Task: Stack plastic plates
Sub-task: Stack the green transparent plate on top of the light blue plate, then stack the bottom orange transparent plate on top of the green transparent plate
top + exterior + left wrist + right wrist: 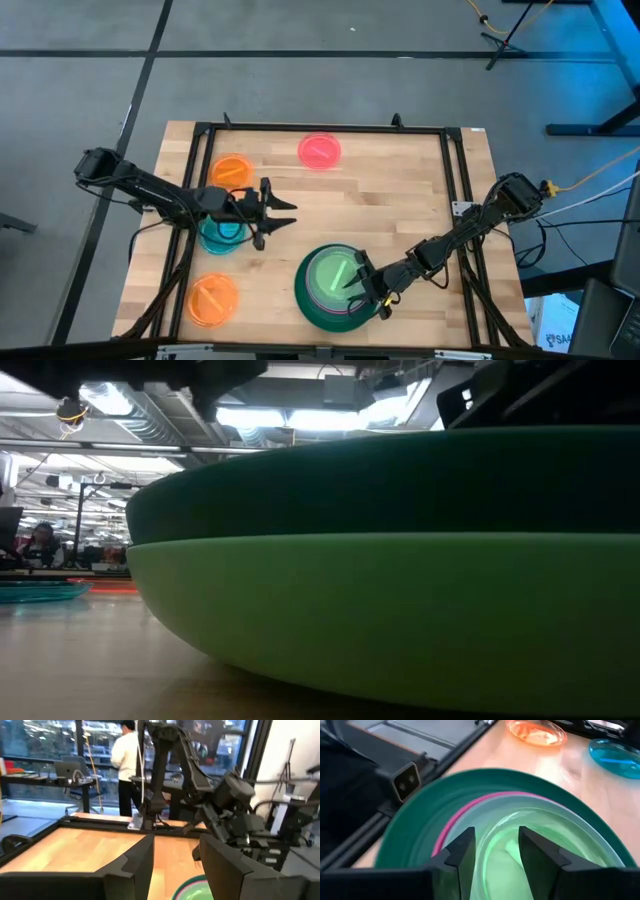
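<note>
Nested stack (335, 288): dark green plate outermost, magenta rim, lime centre. Right hand (358, 280) open above it; left hand (283, 213) open over the desk (400, 210).

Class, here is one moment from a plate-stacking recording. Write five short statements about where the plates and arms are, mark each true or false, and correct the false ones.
1. The stack sits near the table's front edge. True.
2. The pink-red plate lies on the stack. False: it lies alone near the far edge.
3. The right gripper is over the stack, fingers open. True.
4. Both orange plates are on the table's right side. False: both lie on the left side.
5. The left gripper holds the teal plate. False: its open fingers are empty, and the plate lies on the table under the arm.
</note>
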{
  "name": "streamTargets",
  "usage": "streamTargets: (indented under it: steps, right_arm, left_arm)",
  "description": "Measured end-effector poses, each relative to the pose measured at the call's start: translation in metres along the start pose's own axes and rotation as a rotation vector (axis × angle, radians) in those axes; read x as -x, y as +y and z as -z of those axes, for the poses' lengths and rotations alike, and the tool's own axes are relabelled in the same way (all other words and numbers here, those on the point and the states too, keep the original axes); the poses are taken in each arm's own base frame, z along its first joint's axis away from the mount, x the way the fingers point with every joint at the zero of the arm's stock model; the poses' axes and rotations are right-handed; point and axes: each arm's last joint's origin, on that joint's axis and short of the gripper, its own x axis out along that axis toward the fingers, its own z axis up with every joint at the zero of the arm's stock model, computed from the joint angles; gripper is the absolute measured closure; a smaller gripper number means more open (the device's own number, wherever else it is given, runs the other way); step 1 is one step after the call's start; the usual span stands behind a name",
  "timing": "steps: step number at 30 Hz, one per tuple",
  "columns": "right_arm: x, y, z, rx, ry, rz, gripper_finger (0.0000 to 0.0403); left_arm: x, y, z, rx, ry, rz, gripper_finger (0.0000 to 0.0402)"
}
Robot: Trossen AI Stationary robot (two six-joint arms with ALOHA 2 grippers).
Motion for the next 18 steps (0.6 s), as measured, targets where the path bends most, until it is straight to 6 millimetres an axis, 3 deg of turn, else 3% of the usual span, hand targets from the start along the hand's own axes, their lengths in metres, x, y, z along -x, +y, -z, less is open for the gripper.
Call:
streamTargets:
  steps: [11, 18]
  right_arm:
    - [0.0, 0.0, -0.001, -0.001, -0.01, -0.012, 0.026]
    - [0.0, 0.0, 0.0, 0.0, -0.003, -0.012, 0.026]
  left_arm:
    - [-0.043, -0.026, -0.004, -0.077, 0.243, 0.021, 0.0252]
    - [-0.048, -0.038, -0.01, -0.119, 0.351, -0.021, 0.0252]
